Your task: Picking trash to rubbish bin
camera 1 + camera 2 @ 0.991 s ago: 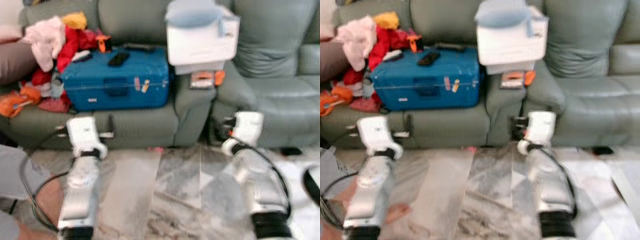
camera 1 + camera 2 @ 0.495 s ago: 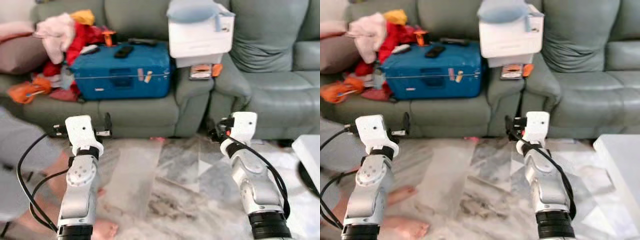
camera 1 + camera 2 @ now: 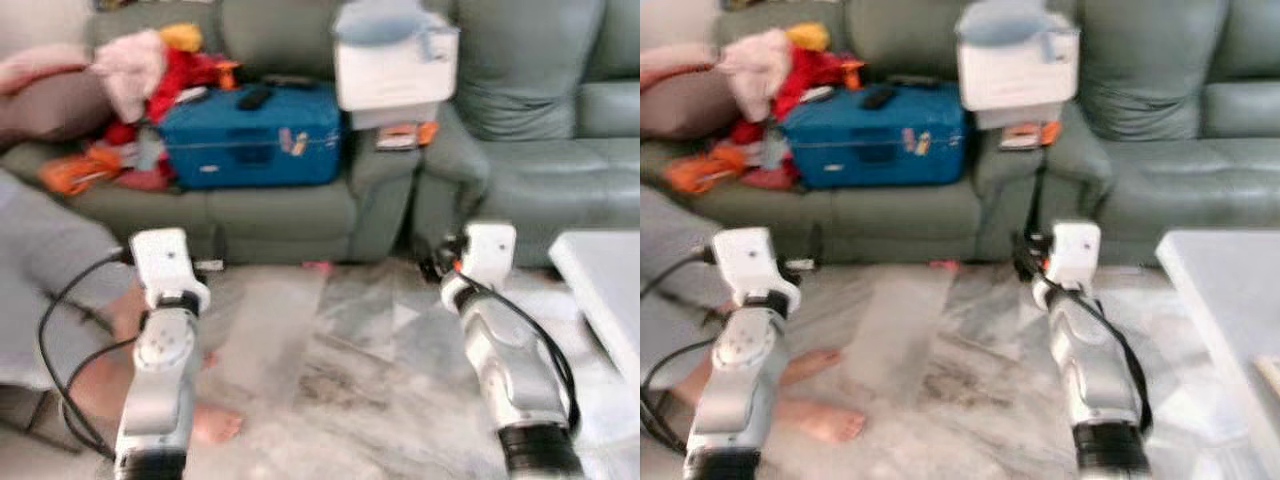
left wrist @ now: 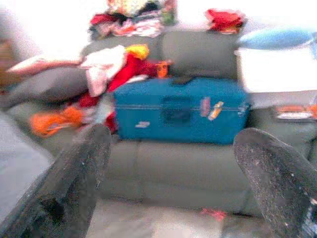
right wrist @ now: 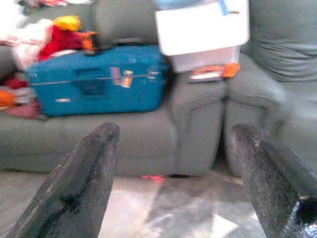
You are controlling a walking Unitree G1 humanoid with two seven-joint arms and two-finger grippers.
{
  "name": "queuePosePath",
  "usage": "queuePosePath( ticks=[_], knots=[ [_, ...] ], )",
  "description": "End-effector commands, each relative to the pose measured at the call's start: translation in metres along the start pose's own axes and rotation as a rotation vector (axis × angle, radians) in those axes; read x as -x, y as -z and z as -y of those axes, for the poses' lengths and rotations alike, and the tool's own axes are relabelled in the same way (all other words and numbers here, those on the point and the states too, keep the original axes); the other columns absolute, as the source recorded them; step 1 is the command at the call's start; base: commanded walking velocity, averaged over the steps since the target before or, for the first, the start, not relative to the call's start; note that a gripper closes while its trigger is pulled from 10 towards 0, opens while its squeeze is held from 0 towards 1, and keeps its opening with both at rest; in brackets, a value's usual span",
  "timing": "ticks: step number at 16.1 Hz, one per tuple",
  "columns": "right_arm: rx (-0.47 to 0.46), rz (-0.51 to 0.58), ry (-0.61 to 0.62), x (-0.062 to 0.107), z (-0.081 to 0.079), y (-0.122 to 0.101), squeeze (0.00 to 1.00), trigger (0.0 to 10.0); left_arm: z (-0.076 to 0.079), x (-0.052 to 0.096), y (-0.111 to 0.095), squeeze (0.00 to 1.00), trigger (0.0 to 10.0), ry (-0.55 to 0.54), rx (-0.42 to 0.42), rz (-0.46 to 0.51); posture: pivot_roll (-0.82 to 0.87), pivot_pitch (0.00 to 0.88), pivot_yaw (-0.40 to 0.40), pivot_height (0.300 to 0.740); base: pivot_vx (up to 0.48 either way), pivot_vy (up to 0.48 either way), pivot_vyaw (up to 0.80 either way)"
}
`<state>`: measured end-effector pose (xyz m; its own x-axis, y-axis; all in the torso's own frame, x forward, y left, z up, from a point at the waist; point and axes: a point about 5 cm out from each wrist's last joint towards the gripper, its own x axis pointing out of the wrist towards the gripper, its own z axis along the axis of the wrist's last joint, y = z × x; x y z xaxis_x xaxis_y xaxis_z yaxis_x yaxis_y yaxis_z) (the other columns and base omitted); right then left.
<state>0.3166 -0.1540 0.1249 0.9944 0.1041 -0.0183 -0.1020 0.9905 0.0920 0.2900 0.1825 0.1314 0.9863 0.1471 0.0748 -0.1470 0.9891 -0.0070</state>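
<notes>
Both silver arms reach out over the pale marble floor [image 3: 330,380] toward a long grey-green leather sofa [image 3: 290,215]. The left gripper [image 4: 173,173] hangs in the air near the sofa's front edge. Its two black fingers [image 4: 74,183] are spread wide apart and hold nothing. The right gripper [image 5: 173,173] is also up in the air, a bit in front of the sofa's armrest. Its fingers [image 5: 79,183] are spread wide too, with nothing between them.

A small pink-red scrap of trash [image 3: 317,266] lies on the floor, right at the foot of the sofa's front edge, between the two grippers. It is too small and blurry to tell what it is. In the left wrist view it shows as a red bit [image 4: 214,213] under the seat.

On the sofa seat sits a big blue hard plastic case [image 3: 255,148] with little stickers on its front. A dark flat thing [image 3: 254,97] lies on top of the case. Beside the case is a heap of red, pink and yellow clothes [image 3: 150,70], with some orange cloth [image 3: 75,172] at the left end of the seat. A white plastic box with a light blue lid [image 3: 395,62] stands on the sofa's armrest. Just under it lies a small orange and grey thing [image 3: 405,135].

A person's bare foot [image 3: 825,420] rests on the floor beside the left arm, with a grey sleeve or trouser leg [image 3: 45,280] above it. The corner of a white table [image 3: 1225,300] sits at the right side.
</notes>
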Motion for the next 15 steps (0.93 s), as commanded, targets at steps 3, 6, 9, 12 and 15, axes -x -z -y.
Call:
queuePosePath(
  ticks=[3, 6, 9, 12, 15],
  knots=[
    [-0.004, -0.007, 0.023, 0.001, 0.006, 0.0, 0.0, 10.0, 0.003, -0.002, -0.004, 0.0, 10.0, 0.018, 0.003, 0.015, -0.04, 0.004, 0.051, 0.74, 0.0, 0.0, 0.0],
    [-0.01, -0.014, 0.023, 0.001, 0.006, 0.001, 0.0, 10.0, 0.004, -0.002, -0.004, 0.0, 10.0, 0.033, 0.017, 0.012, -0.04, 0.004, 0.052, 0.74, 0.0, 0.0, -0.8],
    [-0.011, -0.013, 0.024, 0.001, 0.005, 0.001, 0.0, 10.0, 0.005, -0.002, -0.005, 0.0, 10.0, 0.048, -0.004, 0.024, -0.04, 0.004, 0.052, 0.74, 0.0, 0.0, -0.8],
    [-0.013, -0.011, 0.023, 0.0, 0.004, 0.001, 0.0, 10.0, 0.001, -0.004, -0.009, 0.0, 10.0, 0.032, 0.035, 0.028, -0.04, 0.002, 0.055, 0.74, 0.0, 0.0, -0.8],
    [-0.015, -0.01, 0.023, 0.0, 0.003, 0.001, 0.0, 10.0, -0.003, -0.01, -0.016, 0.0, 10.0, 0.013, 0.028, 0.052, -0.04, 0.002, 0.056, 0.74, 0.0, 0.0, -0.8]
  ],
)
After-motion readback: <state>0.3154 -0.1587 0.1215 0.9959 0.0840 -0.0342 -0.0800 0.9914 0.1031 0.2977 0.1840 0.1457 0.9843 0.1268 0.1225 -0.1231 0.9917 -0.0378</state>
